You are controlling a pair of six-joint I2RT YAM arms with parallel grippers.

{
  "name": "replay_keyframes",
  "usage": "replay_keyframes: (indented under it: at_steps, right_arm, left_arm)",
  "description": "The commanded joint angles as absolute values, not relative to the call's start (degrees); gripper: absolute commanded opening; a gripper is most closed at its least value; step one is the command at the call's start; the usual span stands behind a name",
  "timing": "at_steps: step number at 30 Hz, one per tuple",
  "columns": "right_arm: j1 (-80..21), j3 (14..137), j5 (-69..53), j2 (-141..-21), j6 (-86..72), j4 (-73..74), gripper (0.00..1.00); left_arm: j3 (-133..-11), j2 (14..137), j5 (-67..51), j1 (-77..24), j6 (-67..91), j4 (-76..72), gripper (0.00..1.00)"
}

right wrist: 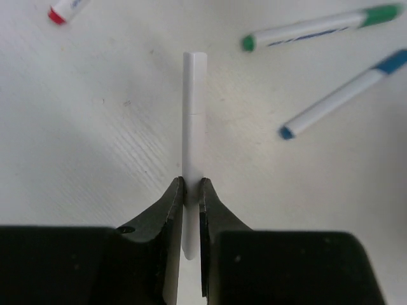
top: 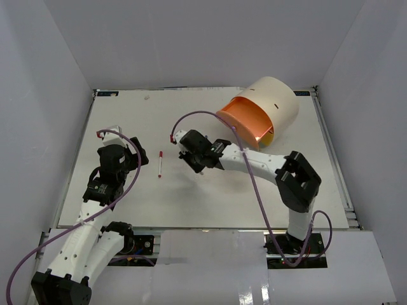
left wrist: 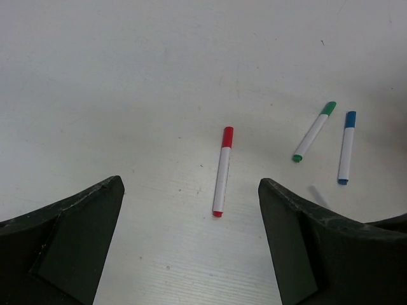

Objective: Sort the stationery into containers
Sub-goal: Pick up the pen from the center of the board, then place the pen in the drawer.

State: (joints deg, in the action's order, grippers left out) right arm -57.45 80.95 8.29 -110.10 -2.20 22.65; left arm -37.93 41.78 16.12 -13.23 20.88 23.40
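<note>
Where the right wrist view is taken as reference, a plain white cylindrical pen (right wrist: 194,121) is recorded with its long axis in line with the fingers, pointing straight out ahead of them. The right gripper (right wrist: 191,189) is closed down to the pen's width; the barrel is pinched near its rear end, with a short stub left behind the fingertips. Whether the pen's far end touches the white table (top: 127,203) cannot be told.

Loose on the table, left of centre:
- White marker with red cap (left wrist: 222,171), long axis running near to far, cap at the far end.
- White marker with green cap (left wrist: 313,131), lying just right of the red one, slanted.
- White marker with blue cap (left wrist: 346,147), beside the green one and apart from it, cap to the far end.

The left gripper (left wrist: 191,184) is spread wide, nothing being held or touched; the red-capped marker is seen between its fingers, out ahead.

A cream cylindrical organiser (top: 280,95) is placed at the far right of the table, its orange-pink drawer (top: 245,121) pulled out towards the arms.
</note>
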Motion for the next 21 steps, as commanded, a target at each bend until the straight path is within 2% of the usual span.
replay_keyframes:
  at_steps: [1, 5, 10, 13, 21]
  right_arm:
    - [-57.57, 87.0, 14.22, -98.98, 3.57, 25.48, 0.08]
    - [-55.99, 92.18, 22.22, -91.51, 8.96, 29.78, 0.08]
    - [-49.5, 92.81, 26.1, -85.53, 14.23, 30.67, 0.08]
    - [-42.56, 91.5, 22.43, -83.51, 15.38, 31.46, 0.08]
    - [-34.46, 85.35, 15.91, -82.79, 16.7, 31.29, 0.1]
  left_arm:
    - [-37.88, 41.4, 16.96, -13.01, 20.92, 22.68, 0.98]
    - [-37.88, 41.84, 16.53, -13.01, 21.01, 22.68, 0.98]
    - [-37.79, 42.36, 15.73, -13.01, 20.83, 22.68, 0.98]
    - [-37.71, 42.63, 14.86, -13.01, 20.74, 22.5, 0.98]
    - [-37.79, 43.42, 13.62, -13.01, 20.3, 22.41, 0.98]
